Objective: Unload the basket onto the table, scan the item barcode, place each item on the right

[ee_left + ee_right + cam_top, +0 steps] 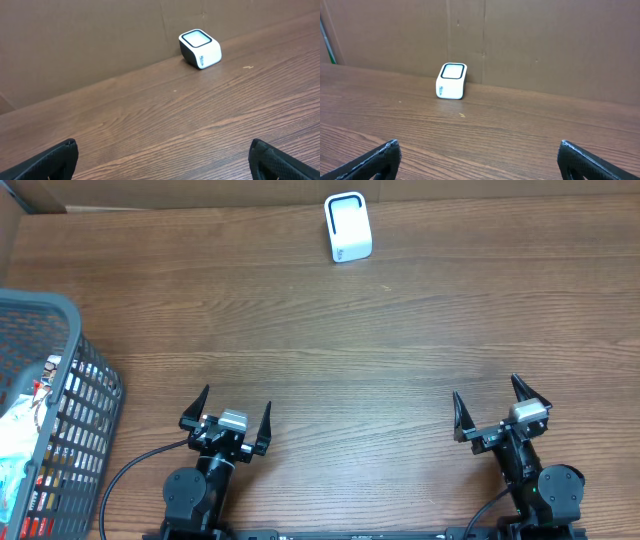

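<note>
Left gripper (226,412) at near edge, jaws spread wide, empty; right gripper (498,405) likewise, angled slightly left.

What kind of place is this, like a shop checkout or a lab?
Probably a lab mock-up of a checkout, not a real shop: a small white scanner on a wooden table, a grey basket of packaged goods at its left edge, and plain cardboard panels walling the back.
</note>
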